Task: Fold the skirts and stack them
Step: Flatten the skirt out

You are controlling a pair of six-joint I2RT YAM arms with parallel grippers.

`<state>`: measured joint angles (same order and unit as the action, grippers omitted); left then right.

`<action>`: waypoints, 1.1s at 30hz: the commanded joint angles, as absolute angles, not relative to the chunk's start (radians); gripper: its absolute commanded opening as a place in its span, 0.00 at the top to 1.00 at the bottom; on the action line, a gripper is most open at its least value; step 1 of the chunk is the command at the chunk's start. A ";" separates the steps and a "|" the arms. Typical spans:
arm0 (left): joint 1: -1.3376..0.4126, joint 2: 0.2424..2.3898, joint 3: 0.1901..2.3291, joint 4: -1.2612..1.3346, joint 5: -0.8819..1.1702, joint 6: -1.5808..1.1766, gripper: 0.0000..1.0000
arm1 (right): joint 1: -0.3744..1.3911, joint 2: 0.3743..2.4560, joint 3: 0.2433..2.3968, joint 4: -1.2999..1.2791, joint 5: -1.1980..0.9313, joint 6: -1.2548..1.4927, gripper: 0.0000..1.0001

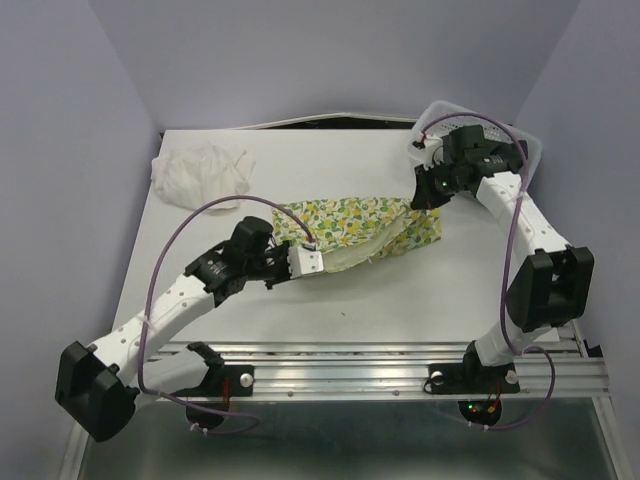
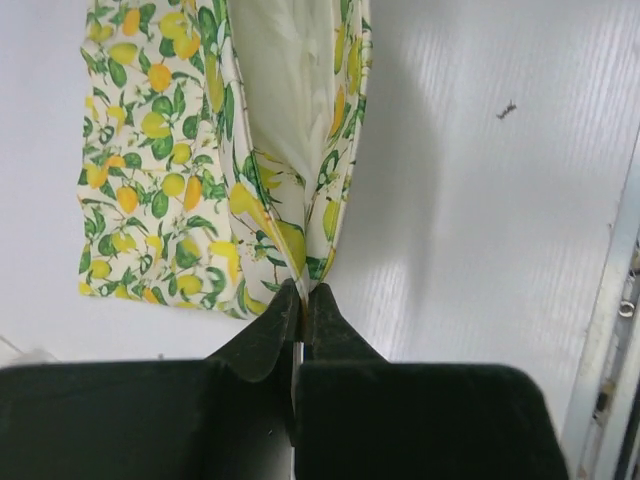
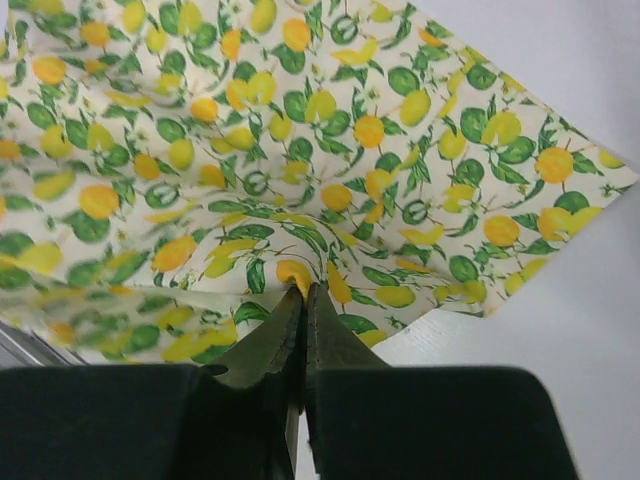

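Both arms are on the lemon-print skirt [image 1: 350, 222] right now. It lies stretched across the middle of the surface [image 1: 400, 295], with its left end a little nearer and its right end a little farther.

The left fingers [image 2: 285, 312] are pinched tight on the near-left end of the cloth. In the left wrist view the tips meet on a folded edge. The pale lining shows in the opening beyond them, and a flat printed panel lies on the surface to one side. A soft shadow falls on the bare surface on the other side of the fold.

Over to the right fingers [image 3: 290, 318], clamped just as tight on the far-right end. In the right wrist view the print puckers into the tips, and a corner of the skirt spreads out over bare surface beside them.

Between the two grips, the near edge of the skirt hangs in a shallow curve with the pale lining turned up along it.

The white skirt [image 1: 200, 172] sits in a crumpled heap at the far-left corner, well apart from the printed one. A white basket [image 1: 533, 150] stands at the far-right corner, just behind the right arm's wrist.
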<state>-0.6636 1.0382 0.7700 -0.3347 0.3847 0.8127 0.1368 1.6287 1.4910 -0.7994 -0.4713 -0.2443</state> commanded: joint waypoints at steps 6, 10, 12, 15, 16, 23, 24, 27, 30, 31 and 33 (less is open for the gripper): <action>-0.480 1.289 0.916 -0.465 0.577 0.664 1.00 | 0.130 1.751 1.615 -0.911 -0.584 -0.408 0.41; -0.370 1.496 1.093 -0.508 0.650 0.620 1.00 | 0.130 1.824 1.809 -0.977 -0.581 -0.443 0.11; -0.327 1.569 1.181 -0.538 0.678 0.626 1.00 | 0.130 1.833 1.851 -1.000 -0.571 -0.462 0.09; -0.267 1.721 1.271 -0.592 0.675 0.682 1.00 | 0.121 1.824 1.859 -1.029 -0.560 -0.531 0.09; -0.247 1.744 1.290 -0.604 0.678 0.699 1.00 | 0.121 1.819 1.829 -1.035 -0.561 -0.552 0.09; -0.241 1.819 1.356 -0.626 0.649 0.782 1.00 | 0.112 1.819 1.689 -1.002 -0.666 -0.666 0.20; -0.242 1.824 1.356 -0.627 0.649 0.784 1.00 | 0.112 1.863 1.707 -1.012 -0.682 -0.667 0.20; -0.242 1.825 1.347 -0.623 0.650 0.785 1.00 | 0.112 1.957 1.828 -1.083 -0.773 -0.626 0.20; -0.242 1.821 1.336 -0.614 0.652 0.779 1.00 | 0.172 2.061 1.914 -1.115 -0.828 -0.581 0.19; -0.242 1.822 1.335 -0.614 0.652 0.776 1.00 | 0.185 2.086 1.922 -1.111 -0.834 -0.562 0.19; -0.242 1.818 1.332 -0.611 0.652 0.776 1.00 | 0.215 2.100 1.924 -1.091 -0.827 -0.557 0.19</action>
